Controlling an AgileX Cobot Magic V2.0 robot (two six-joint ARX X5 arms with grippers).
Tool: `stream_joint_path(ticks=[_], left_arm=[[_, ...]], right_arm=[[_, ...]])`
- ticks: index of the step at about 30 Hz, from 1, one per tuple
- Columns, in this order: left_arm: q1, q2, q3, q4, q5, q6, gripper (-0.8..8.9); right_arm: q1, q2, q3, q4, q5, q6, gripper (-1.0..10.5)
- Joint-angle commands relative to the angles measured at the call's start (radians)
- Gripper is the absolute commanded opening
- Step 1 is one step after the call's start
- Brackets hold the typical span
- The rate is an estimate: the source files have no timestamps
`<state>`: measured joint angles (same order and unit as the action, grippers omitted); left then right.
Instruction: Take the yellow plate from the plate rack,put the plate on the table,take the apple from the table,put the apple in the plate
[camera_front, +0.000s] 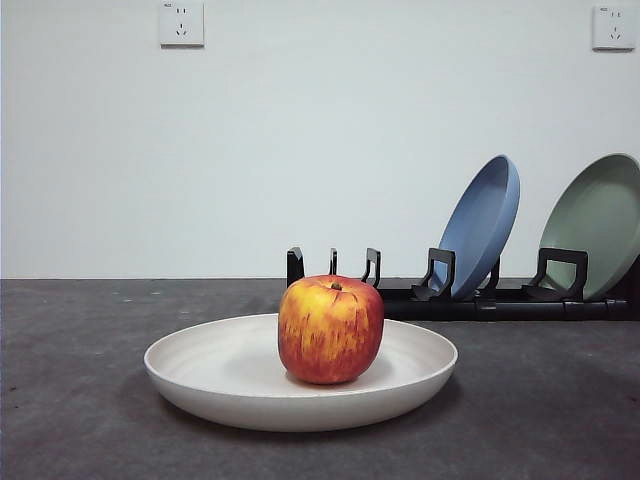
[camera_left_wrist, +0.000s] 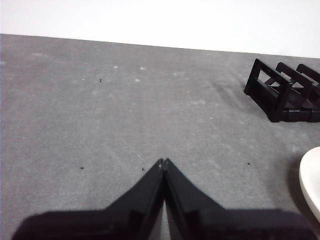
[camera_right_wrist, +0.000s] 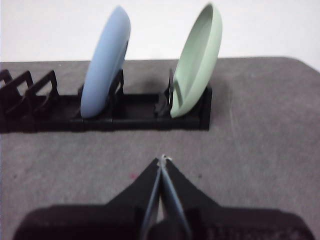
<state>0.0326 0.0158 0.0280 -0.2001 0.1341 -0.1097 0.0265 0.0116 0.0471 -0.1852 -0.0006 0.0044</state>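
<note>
A: The apple (camera_front: 331, 329) sits upright in the middle of the yellow plate (camera_front: 240, 375), and the plate lies flat on the table (camera_front: 80, 400), in front of the plate rack (camera_front: 480, 300). By the look of it, the job is done.

B: And both arms are clear. The left gripper (camera_left_wrist: 163, 161) has its jaws pressed together, holding nothing, with bare table ahead of it and only the plate's rim off to one side.

A: Same for the right gripper (camera_right_wrist: 163, 159): jaws together, empty, facing the rack with the blue plate (camera_right_wrist: 105, 65) and green plate (camera_right_wrist: 197, 62) leaning in their slots.

B: So what could spoil it?

A: Mostly a careless sweep. If the left arm swung toward that rim, it could jolt the plate and roll the apple off.

B: And the right arm pushing forward could knock those leaning plates out.
</note>
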Motion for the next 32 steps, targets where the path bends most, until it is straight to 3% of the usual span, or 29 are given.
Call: stream_joint_path(ticks=[1,32], left_arm=[[0.002,0.000,-0.008,0.007,0.000,-0.006,-0.03],[0.002,0.004,-0.008,0.006,0.000,-0.006,-0.03]], right_arm=[[-0.001,-0.004,-0.033,-0.002,0.000,0.021,0.0],[-0.002,-0.003,-0.032,0.002,0.002,0.029,0.0]])
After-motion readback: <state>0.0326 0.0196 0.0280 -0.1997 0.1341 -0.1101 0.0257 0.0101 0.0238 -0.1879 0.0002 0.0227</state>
